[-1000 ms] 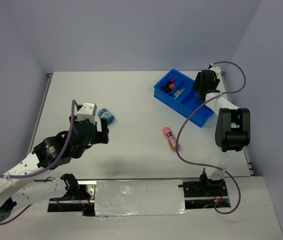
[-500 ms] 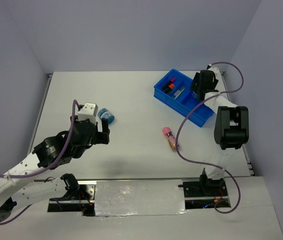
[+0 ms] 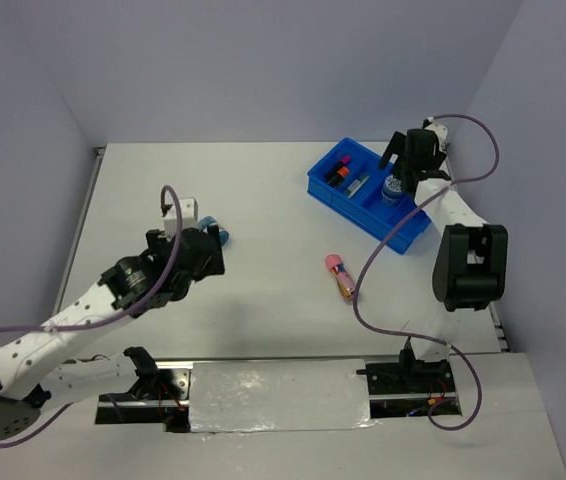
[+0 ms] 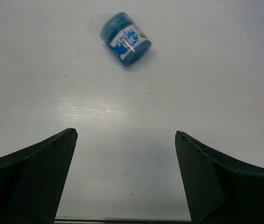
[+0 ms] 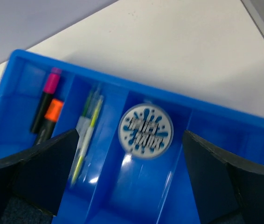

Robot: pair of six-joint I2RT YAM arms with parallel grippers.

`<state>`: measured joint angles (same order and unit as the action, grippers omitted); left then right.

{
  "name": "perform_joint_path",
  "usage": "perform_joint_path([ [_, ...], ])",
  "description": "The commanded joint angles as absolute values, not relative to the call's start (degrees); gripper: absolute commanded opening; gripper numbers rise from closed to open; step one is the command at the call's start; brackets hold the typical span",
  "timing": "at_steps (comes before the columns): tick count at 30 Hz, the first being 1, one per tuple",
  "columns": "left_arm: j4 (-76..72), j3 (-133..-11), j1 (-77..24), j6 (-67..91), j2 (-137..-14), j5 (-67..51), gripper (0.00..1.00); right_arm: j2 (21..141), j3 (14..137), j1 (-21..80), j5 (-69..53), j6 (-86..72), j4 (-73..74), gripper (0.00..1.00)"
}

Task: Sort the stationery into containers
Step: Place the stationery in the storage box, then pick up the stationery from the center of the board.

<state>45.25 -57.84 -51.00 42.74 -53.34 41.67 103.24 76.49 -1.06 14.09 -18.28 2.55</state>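
The left gripper (image 4: 125,134) blocks part of the small round blue tub lying on its side (image 4: 125,39) when seen from above; blue shows on both sides of the finger. From the left wrist camera the tub shows whole, tipped over on the white table (image 4: 192,70), lid end pointing away and to the left. It sits well ahead of the black fingertips, roughly on the line between them and touching neither. Those fingers are spread wide with nothing but bare table between them.

At the right edge of that same view a pink scrap is cut off. From overhead, the pink-and-gold cylinder (image 3: 341,276) lies alone on the table between the two arms.

The right wrist picture is blurred. The right gripper (image 5: 129,134) hangs over the blue rectangular plastic tray (image 5: 211,126) with its fingers wide apart, holding nothing. Between and just beyond them, a second round blue tub with a white splash-printed lid (image 5: 145,130) stands upright in the third compartment from the left. In the first compartment lie a pink-capped black highlighter (image 5: 52,84) and an orange-capped black highlighter (image 5: 52,109), their lower ends hidden behind the left finger. Beside them, the thin pens (image 5: 87,133) smear together, so I cannot count them.
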Motion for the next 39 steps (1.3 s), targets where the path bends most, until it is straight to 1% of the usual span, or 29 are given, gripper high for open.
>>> perform_joint_path([
  [1, 42.3, -61.8, -43.2, 49.8, -59.5, 41.1, 1.0, 91.3, 78.1, 1.6, 11.2, -23.1, 10.1, 1.0],
  [2, 42.2, -62.7, -41.2, 50.9, -63.6, 39.4, 0.99, 89.5, 77.9, 2.6, 11.4, -23.4, 13.9, 1.0],
  [4, 42.1, -65.6, -36.9, 55.5, -68.0, 40.2, 0.99, 84.4, 76.8, 6.8, 11.7, -22.6, 17.9, 1.0],
  [5, 43.6, -67.0, -36.0, 56.9, -72.7, 40.3, 0.99, 82.7, 76.3, 8.3, 12.0, -22.3, 20.7, 1.0],
  [6, 43.9, -69.8, -34.8, 58.8, -75.3, 40.3, 0.99, 79.6, 74.0, 11.4, 11.6, -21.2, 21.3, 1.0],
  [7, 43.4, -70.9, -34.3, 59.1, -79.9, 40.0, 0.99, 78.1, 72.4, 12.6, 10.5, -20.6, 20.8, 1.0],
  [9, 43.2, -74.5, -32.9, 61.2, -84.3, 38.8, 0.99, 74.4, 68.3, 15.0, 6.8, -19.3, 20.0, 1.0],
  [10, 44.2, -75.8, -32.5, 63.2, -88.4, 39.4, 0.99, 73.4, 67.2, 15.5, 3.1, -19.1, 20.4, 1.0],
  [13, 46.5, -79.6, -31.5, 68.3, -94.5, 41.1, 0.99, 68.5, 62.2, 16.9, -1.9, -19.0, 19.5, 1.0],
  [15, 45.2, -81.6, -31.5, 68.2, -97.0, 41.0, 0.99, 64.4, 58.7, 17.4, -3.6, -19.4, 18.7, 1.0],
  [19, 49.7, -86.8, -31.0, 70.1, -105.4, 42.7, 0.99, 60.2, 56.3, 17.7, -6.8, -19.9, 18.9, 1.0],
  [26, 43.3, -83.2, -28.2, 67.7, -108.9, 40.6, 0.99, 55.0, 53.1, 18.5, -9.7, -19.9, 18.4, 1.0],
  [30, 42.4, -81.8, -28.3, 68.6, -110.1, 40.6, 0.99, 55.1, 52.7, 18.5, -10.1, -20.0, 18.1, 1.0],
  [33, 39.6, -80.0, -28.2, 67.6, -110.8, 39.7, 0.95, 55.8, 52.6, 18.9, -10.3, -20.4, 17.4, 1.0],
  [35, 38.2, -79.2, -28.2, 67.1, -111.8, 39.0, 0.9, 56.2, 52.6, 19.2, -10.2, -20.6, 17.1, 1.0],
  [37, 37.4, -78.7, -28.2, 66.7, -112.6, 38.3, 0.89, 56.3, 52.6, 19.6, -9.8, -20.7, 17.1, 1.0],
  [39, 36.1, -77.7, -28.2, 66.5, -112.7, 37.5, 0.76, 56.4, 53.1, 19.8, -9.6, -20.7, 17.3, 1.0],
])
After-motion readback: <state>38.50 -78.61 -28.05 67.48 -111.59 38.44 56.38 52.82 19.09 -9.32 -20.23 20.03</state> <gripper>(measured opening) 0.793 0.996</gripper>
